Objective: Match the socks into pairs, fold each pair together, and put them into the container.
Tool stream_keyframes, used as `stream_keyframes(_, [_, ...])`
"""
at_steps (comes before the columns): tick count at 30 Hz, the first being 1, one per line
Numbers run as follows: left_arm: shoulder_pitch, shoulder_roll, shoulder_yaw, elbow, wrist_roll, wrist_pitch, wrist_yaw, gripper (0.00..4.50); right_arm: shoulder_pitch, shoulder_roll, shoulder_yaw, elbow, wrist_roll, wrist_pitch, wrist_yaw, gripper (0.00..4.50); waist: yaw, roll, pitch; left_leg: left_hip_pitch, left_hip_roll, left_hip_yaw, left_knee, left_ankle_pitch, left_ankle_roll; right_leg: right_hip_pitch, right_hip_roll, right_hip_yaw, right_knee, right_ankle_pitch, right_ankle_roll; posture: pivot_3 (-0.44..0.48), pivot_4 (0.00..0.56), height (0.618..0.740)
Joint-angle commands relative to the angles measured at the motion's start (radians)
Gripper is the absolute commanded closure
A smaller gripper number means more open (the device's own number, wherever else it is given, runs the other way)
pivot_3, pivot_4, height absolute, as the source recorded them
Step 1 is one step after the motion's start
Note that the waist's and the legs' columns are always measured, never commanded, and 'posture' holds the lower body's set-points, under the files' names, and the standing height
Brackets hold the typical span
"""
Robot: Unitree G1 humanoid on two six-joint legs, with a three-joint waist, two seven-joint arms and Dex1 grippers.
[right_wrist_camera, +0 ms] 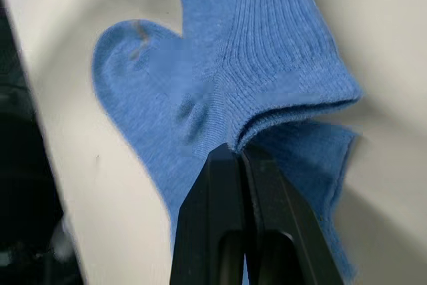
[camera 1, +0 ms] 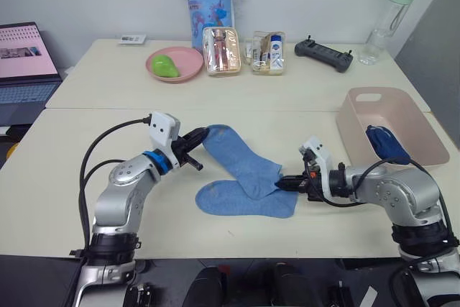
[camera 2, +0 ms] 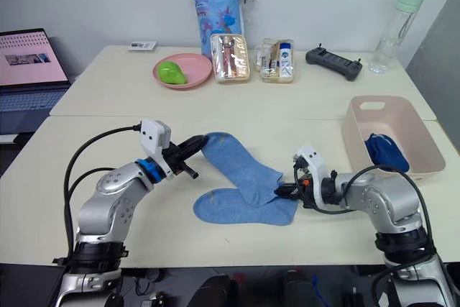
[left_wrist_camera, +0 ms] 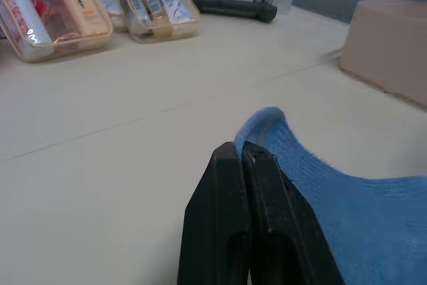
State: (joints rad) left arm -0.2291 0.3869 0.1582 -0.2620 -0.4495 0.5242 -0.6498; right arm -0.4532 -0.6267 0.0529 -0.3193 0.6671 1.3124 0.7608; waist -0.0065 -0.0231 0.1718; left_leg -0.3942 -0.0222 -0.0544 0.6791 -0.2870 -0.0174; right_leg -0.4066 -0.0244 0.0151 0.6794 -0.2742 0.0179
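**Both grippers pinch one sky-blue sock laid across its mate**

While the upper sky-blue sock (camera 1: pixel 237 161) lies slantwise over the lower sky-blue sock (camera 1: pixel 244 200) near the front middle of the table (camera 1: pixel 302 98), each end of it is held by a gripper. The left gripper (camera 1: pixel 202 134) is clenched on the toe end at about 10 o'clock from the sock pile; in the left wrist view its fingers (left_wrist_camera: pixel 257 198) sit pressed together with the sock's rounded edge caught between them. The right gripper (camera 1: pixel 282 182) is closed on the ribbed cuff at about 3 o'clock from the pile; in the right wrist view the cuff edge disappears between the tips, so how much fabric is caught is hidden.

The lower sock is partly covered by the upper one, and only the near side of its middle can be seen. In the container (camera 1: pixel 424 131), at 3 o'clock on the table, a dark blue bundle (camera 1: pixel 387 143) rests against the near wall; whether it is one sock or two cannot be told.

At 12 o'clock stand two clear pouches (camera 1: pixel 221 50) of small bottles, whose labels are too small to read. A pink plate (camera 1: pixel 188 65) holds a green fruit (camera 1: pixel 165 65). A laptop (camera 1: pixel 25 62) at 9 o'clock is cut off by the frame edge, its screen text illegible.
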Motion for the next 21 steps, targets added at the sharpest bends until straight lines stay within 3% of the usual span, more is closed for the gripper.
stream_keyframes(1, [0.146, -0.029, 0.023, -0.278, -0.133, 0.131, 0.094, 4.5, -0.04, -0.14, 0.008, -0.011, 0.026, -0.086, 0.168, 4.48, 0.001, 0.0, 0.0, 0.0, 0.0, 0.0, 0.0, 0.0, 0.0, 0.0, 0.0, 0.0, -0.001, 0.0, 0.0, 0.0, 0.15, 0.74])
stream_keyframes(4, [0.276, -0.078, 0.013, -0.405, -0.199, 0.177, 0.169, 4.5, -0.041, -0.223, 0.073, 0.023, -0.005, -0.178, 0.273, 4.48, 0.001, 0.0, 0.0, 0.001, 0.0, 0.0, 0.0, 0.0, 0.0, 0.001, 0.0, -0.001, 0.0, 0.0, 0.0, 0.0, 0.15, 0.74])
stream_keyframes(9, [0.404, -0.133, -0.005, -0.489, -0.219, 0.167, 0.254, 4.5, -0.057, -0.253, 0.132, 0.068, -0.036, -0.252, 0.349, 4.48, 0.002, 0.0, 0.0, 0.004, 0.0, 0.0, 0.0, 0.0, 0.0, 0.003, 0.001, 0.0, 0.001, 0.0, 0.0, 0.0, 0.15, 0.74])
stream_keyframes(15, [0.55, -0.163, -0.048, -0.5, -0.168, 0.093, 0.292, 4.5, -0.061, -0.244, 0.192, 0.136, -0.095, -0.316, 0.379, 4.48, 0.005, 0.0, 0.0, 0.003, 0.0, 0.001, 0.0, 0.0, 0.0, 0.003, 0.001, 0.0, 0.0, 0.0, 0.0, 0.0, 0.15, 0.74])
stream_keyframes(21, [0.6, -0.152, -0.077, -0.472, -0.149, 0.042, 0.282, 4.5, -0.059, -0.232, 0.214, 0.178, -0.148, -0.367, 0.384, 4.48, 0.005, 0.0, 0.0, 0.003, 0.0, 0.001, 0.0, 0.0, 0.0, 0.003, 0.001, 0.0, 0.0, 0.0, 0.0, 0.0, 0.15, 0.74])
